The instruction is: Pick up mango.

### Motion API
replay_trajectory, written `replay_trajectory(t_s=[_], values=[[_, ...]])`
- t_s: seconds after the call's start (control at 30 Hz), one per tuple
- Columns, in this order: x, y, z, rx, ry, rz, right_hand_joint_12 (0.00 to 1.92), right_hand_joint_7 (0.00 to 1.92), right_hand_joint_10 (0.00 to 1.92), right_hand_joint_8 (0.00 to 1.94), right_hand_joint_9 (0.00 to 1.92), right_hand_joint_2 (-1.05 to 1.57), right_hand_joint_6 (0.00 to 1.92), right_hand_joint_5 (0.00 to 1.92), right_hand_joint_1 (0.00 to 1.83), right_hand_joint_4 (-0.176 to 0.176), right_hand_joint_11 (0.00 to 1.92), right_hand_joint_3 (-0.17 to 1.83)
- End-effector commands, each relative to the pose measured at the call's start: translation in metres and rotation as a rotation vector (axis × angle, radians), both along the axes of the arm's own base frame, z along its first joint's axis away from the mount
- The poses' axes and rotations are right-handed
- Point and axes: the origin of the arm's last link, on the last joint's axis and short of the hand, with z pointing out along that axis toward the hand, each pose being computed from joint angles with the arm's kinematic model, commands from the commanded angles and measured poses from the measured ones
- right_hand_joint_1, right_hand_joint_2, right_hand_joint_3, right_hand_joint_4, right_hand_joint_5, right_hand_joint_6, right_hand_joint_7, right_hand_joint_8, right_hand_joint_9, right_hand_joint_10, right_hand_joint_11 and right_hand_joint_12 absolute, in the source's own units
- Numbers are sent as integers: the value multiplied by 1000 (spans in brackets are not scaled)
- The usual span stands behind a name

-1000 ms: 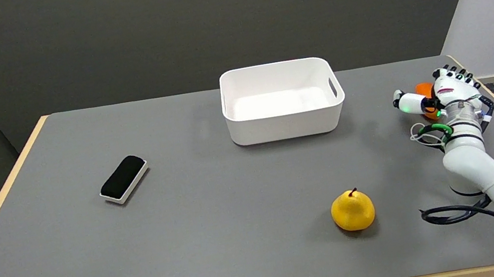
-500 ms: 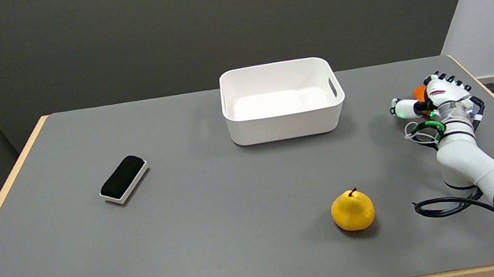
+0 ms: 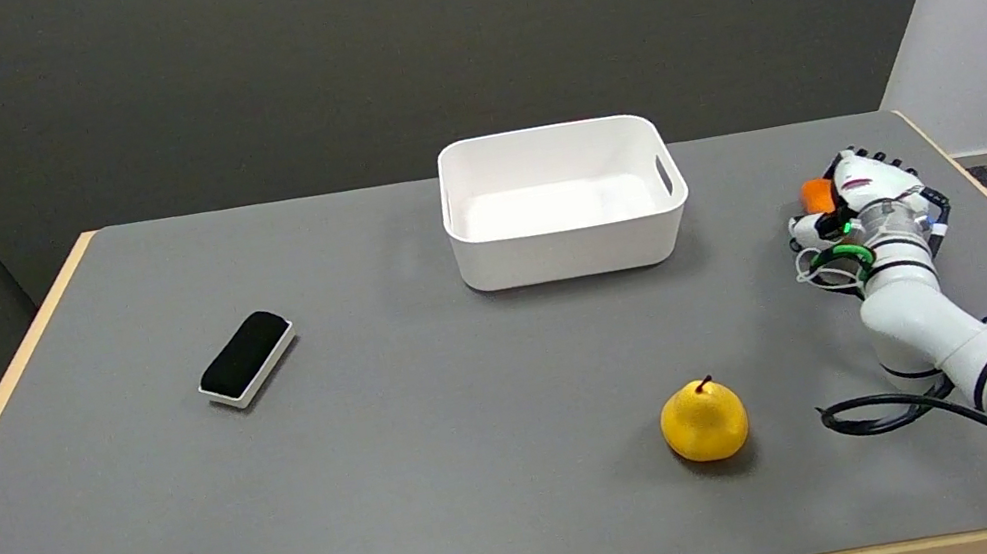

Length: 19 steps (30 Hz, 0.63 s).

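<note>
Here, the right hand [image 3: 860, 197] curls around one orange mango [image 3: 815, 195]; one pear [image 3: 704, 422], one bin [image 3: 563, 200].

One mango [image 3: 815, 195], one pear [image 3: 704, 421], one bin [image 3: 570, 248], one eraser [image 3: 247, 358].

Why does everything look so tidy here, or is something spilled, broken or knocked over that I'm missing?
Nothing stands out. The white bin sits upright, the black eraser lies flat, and the yellow pear stands stem up. The right hand wraps around an orange mango, mostly hidden behind it. No spill or damage shows.
</note>
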Motion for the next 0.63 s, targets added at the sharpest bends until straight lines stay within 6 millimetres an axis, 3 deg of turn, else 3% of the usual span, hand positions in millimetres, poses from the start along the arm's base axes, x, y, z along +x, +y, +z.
replay_trajectory(t_s=[0.03, 0.07, 0.1, 0.17, 0.37, 0.5, 0.63], values=[[84, -40, -63, 294, 125, 303, 1921, 672, 1698, 1531, 690, 1330, 1623, 316, 1307, -176, 899, 4], [107, -45, -78, 355, 150, 386, 1921, 675, 1695, 1526, 691, 1328, 1620, 319, 1308, -176, 900, 5], [117, -47, -85, 382, 161, 418, 1921, 679, 1691, 1521, 693, 1324, 1617, 324, 1309, -176, 900, 8], [160, -52, -120, 513, 236, 550, 1921, 692, 1671, 1500, 702, 1310, 1607, 342, 1313, -176, 902, 19], [224, -57, -184, 728, 410, 707, 1921, 706, 1645, 1479, 717, 1306, 1600, 363, 1318, -176, 943, 5], [231, -67, -207, 800, 412, 723, 1921, 710, 1637, 1475, 721, 1307, 1598, 368, 1319, -176, 952, -3], [219, -88, -229, 883, 314, 701, 1921, 716, 1630, 1472, 724, 1302, 1594, 374, 1323, -176, 940, 1]])
